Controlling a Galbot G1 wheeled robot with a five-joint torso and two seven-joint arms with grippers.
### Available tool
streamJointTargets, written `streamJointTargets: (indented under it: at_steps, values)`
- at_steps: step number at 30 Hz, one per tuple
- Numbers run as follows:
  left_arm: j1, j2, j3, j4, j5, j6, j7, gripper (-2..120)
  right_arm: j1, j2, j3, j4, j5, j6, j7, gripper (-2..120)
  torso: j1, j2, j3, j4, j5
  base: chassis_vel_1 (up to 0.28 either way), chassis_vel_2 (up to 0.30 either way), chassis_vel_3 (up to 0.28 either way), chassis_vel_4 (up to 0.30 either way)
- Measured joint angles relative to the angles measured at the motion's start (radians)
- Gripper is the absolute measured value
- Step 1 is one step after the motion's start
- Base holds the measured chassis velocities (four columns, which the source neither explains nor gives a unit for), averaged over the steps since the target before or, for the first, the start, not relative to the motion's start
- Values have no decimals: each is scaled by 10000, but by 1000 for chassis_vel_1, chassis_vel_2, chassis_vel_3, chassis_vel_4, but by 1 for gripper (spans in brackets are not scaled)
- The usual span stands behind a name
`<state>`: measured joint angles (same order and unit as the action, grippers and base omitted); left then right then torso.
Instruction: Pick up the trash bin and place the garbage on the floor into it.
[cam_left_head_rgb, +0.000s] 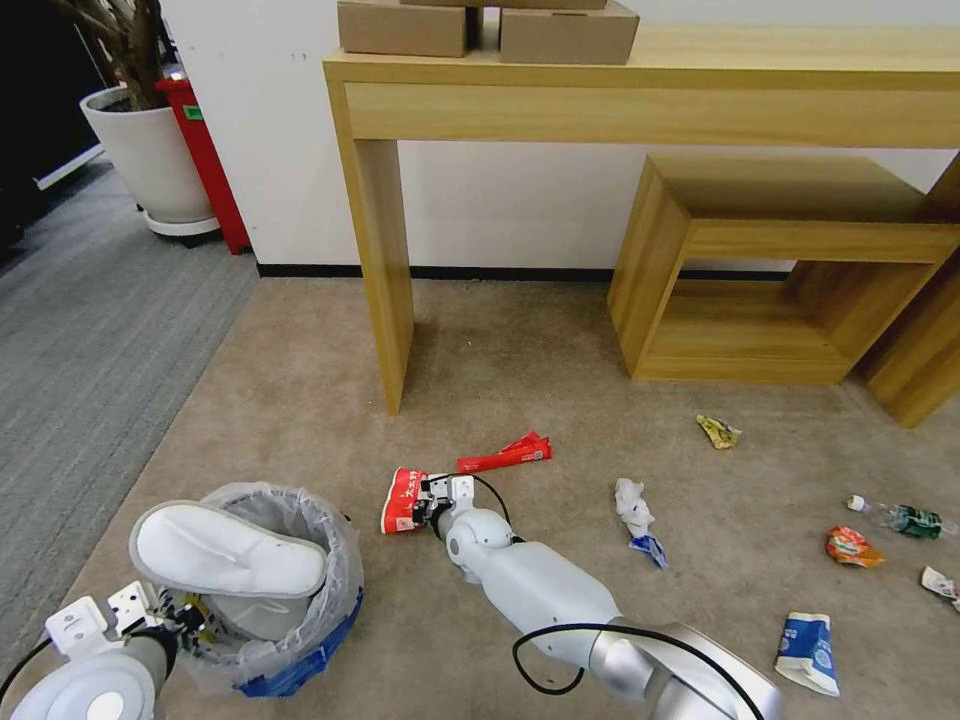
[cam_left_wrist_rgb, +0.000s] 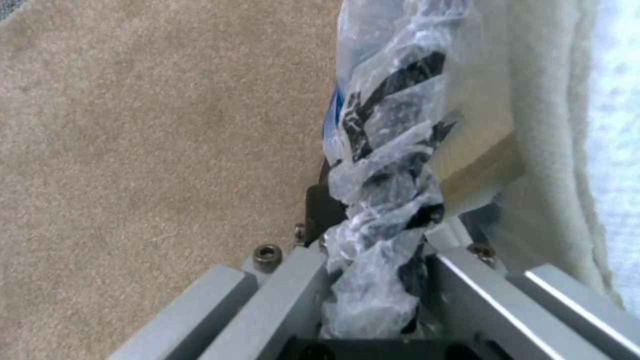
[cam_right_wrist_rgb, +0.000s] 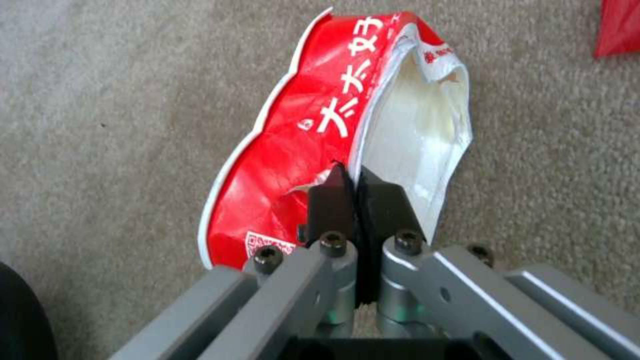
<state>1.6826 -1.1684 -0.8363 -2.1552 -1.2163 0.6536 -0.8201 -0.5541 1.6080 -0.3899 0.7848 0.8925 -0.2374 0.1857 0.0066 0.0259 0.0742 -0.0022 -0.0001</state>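
Note:
The blue trash bin (cam_left_head_rgb: 300, 668), lined with a clear bag, is at the lower left of the head view, and a white slipper (cam_left_head_rgb: 230, 550) lies across its mouth. My left gripper (cam_left_head_rgb: 183, 618) is shut on the bin's near rim; the left wrist view shows the bagged rim (cam_left_wrist_rgb: 393, 150) pinched in the gripper (cam_left_wrist_rgb: 373, 225), with the slipper (cam_left_wrist_rgb: 567, 150) beside it. My right gripper (cam_left_head_rgb: 425, 500) reaches low over the beige floor (cam_left_head_rgb: 300, 400), shut on the edge of a red-white wrapper (cam_left_head_rgb: 403, 500). The right wrist view shows the fingertips (cam_right_wrist_rgb: 357, 192) together on that wrapper (cam_right_wrist_rgb: 293, 145).
More garbage lies on the carpet: a red strip wrapper (cam_left_head_rgb: 505, 455), tissue (cam_left_head_rgb: 633, 505), yellow wrapper (cam_left_head_rgb: 718, 431), small bottle (cam_left_head_rgb: 905, 520), orange wrapper (cam_left_head_rgb: 852, 547), blue-white wrapper (cam_left_head_rgb: 806, 650). A wooden table leg (cam_left_head_rgb: 385, 280) and low shelf (cam_left_head_rgb: 650, 270) stand behind; a white plant pot (cam_left_head_rgb: 150, 150) is far left.

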Motion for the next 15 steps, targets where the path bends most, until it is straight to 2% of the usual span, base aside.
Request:
streamJointTargets:
  at_steps: [11, 15]
  values:
    - [3, 161, -47, 9, -60, -29, 0, 0, 59, 0, 35, 115, 103, 16, 82, 0, 0, 0, 0, 0, 1, 0, 0, 0, 0]
    - [-62, 187, -28, 119, -168, -30, 1, 0, 39, -2, 70, 767, 194, 41, 188, 0, 0, -1, 1, -1, 0, 0, 0, 0, 0]
